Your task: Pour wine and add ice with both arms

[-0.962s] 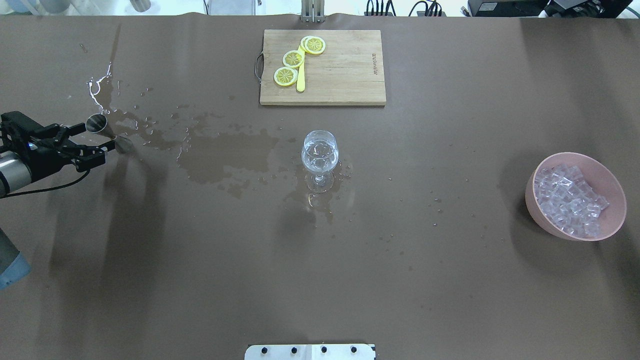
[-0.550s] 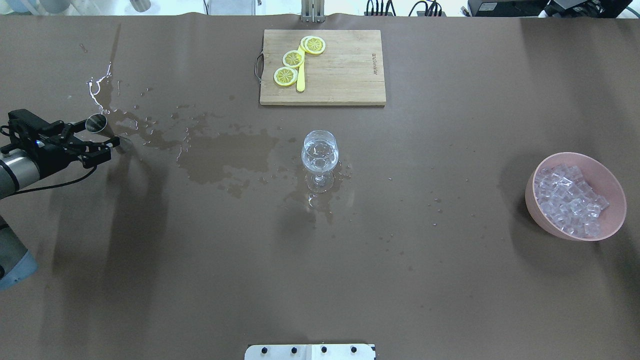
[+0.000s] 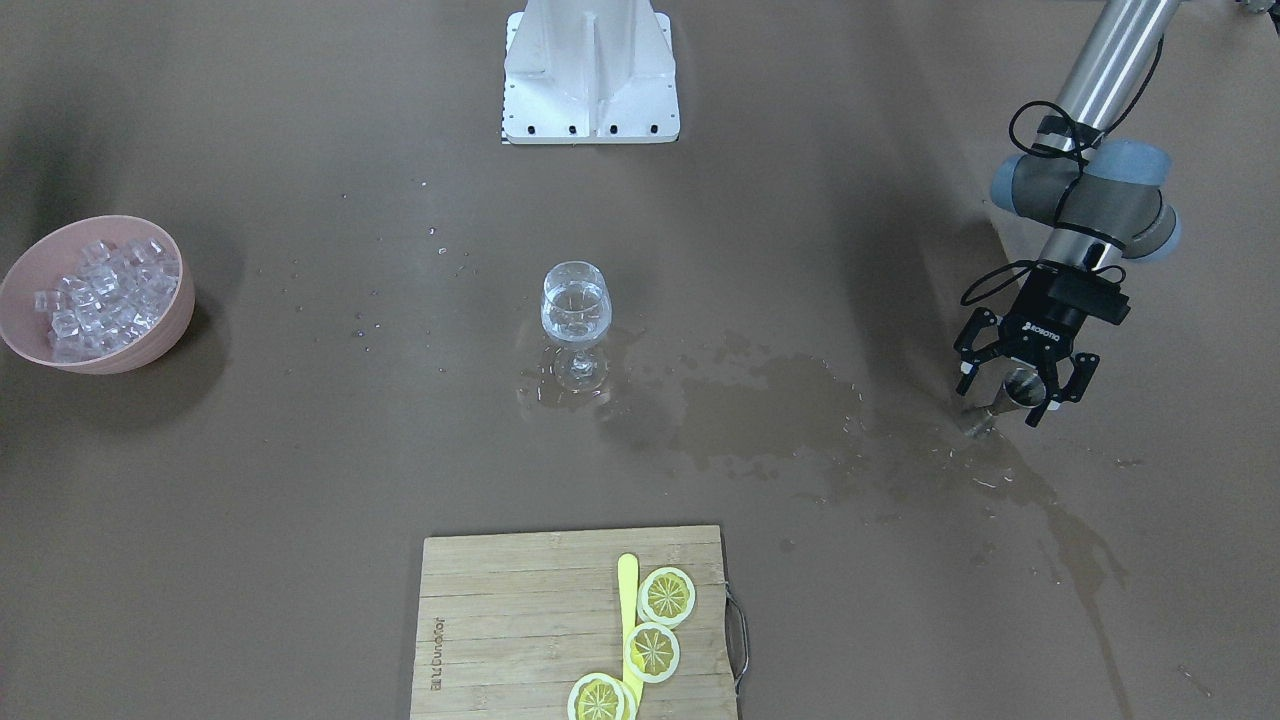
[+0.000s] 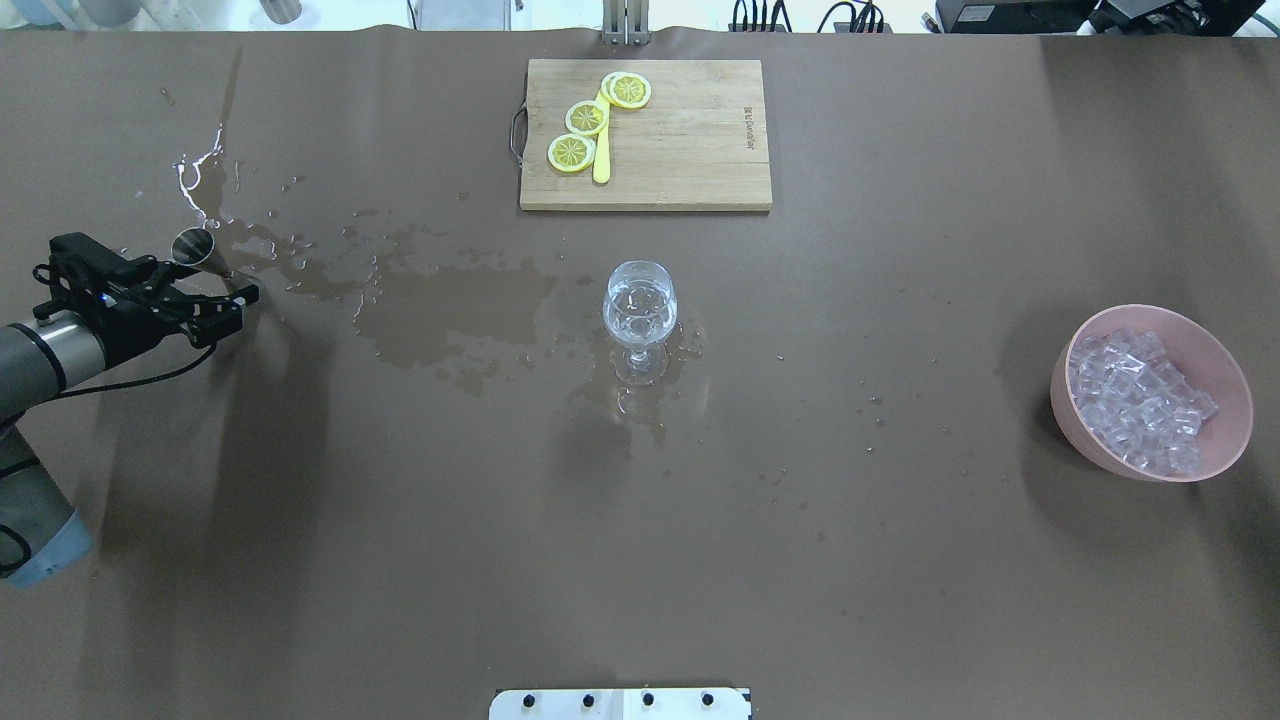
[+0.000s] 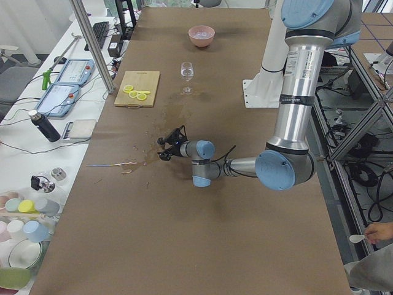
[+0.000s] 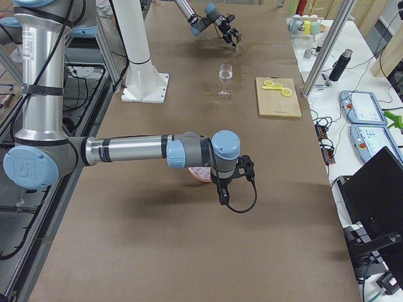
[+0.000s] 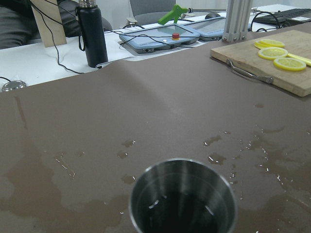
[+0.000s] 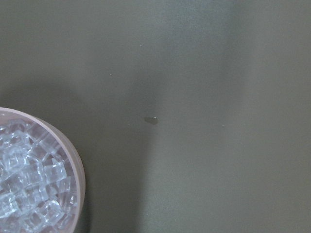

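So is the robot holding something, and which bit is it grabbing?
The left gripper stands around a small metal cup, at its narrow middle. Whether the jaws are touching it cannot be told.

A brown surface is wet with spill patches. A white side bench alongside it carries a black bottle, blue control boxes and cables. Aluminium posts stand at its edge.

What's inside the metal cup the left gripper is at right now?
The left wrist view looks straight into the metal cup: a dark interior with only a few glinting droplets, apparently near empty. The very bottom is too dark to see. The left gripper straddles it.
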Robot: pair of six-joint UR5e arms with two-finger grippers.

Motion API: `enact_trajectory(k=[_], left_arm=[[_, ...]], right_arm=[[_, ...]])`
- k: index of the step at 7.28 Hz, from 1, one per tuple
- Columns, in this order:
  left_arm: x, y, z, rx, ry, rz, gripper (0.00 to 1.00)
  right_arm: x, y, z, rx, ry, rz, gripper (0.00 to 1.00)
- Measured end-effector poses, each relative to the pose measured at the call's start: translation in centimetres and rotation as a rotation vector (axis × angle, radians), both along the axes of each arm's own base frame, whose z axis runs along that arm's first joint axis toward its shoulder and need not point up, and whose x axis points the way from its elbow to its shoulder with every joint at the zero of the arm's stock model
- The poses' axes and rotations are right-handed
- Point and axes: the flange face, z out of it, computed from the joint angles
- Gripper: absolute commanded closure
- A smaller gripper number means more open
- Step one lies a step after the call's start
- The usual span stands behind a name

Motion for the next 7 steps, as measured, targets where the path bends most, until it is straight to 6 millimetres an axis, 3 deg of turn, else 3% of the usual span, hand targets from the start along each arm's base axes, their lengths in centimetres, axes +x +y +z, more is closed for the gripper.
enact_trajectory(k=[1, 7], left_arm=[[0.2, 0.1, 0.0, 0.001, 0.001, 0.005, 0.40], [-0.9, 0.5, 0.2, -0.001, 0.023, -0.008, 0.36]], right_arm=[[0.2, 0.1, -0.2, 0.003, 0.000, 0.004, 0.00], [0.6, 0.8, -0.4, 0.005, 0.000, 0.013, 0.00]])
